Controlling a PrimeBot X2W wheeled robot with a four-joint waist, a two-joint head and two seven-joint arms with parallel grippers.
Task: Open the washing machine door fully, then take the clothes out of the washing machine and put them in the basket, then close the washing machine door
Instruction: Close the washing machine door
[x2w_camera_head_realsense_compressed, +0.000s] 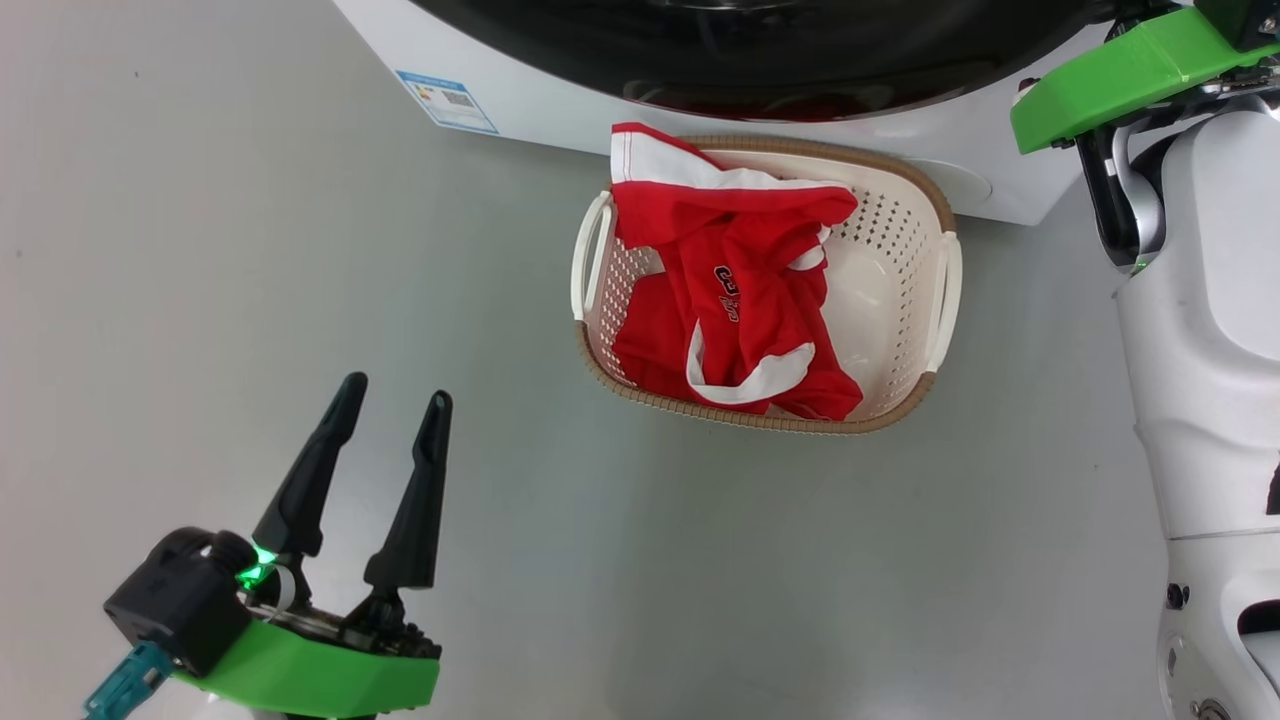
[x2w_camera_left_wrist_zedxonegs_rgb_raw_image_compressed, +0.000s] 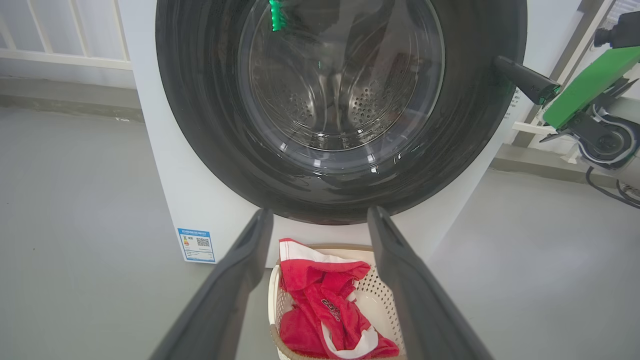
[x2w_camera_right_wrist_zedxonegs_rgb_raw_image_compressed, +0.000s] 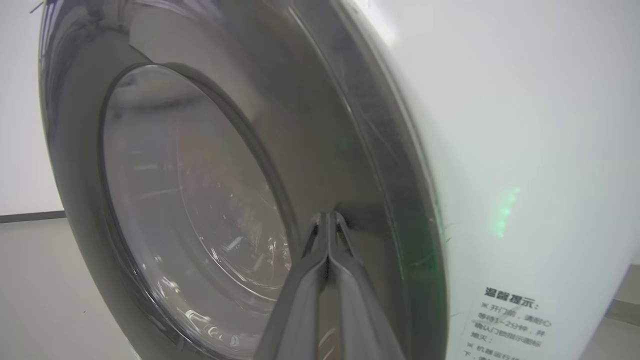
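Right claw closed, tips touching door

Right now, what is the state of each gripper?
Left gripper: open, holding nothing.
Right gripper: shut, holding nothing, tips at the washing machine door.

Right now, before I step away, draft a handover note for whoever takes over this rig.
Grippers: left gripper open, empty, above the floor left of the basket; right gripper shut, tips on the black rim of the washing machine door.
Things: clothes in the basket, before the washing machine; drum looks empty.
Done: unloading; door looks shut.
Left: confirm the latch, pull the right gripper back.
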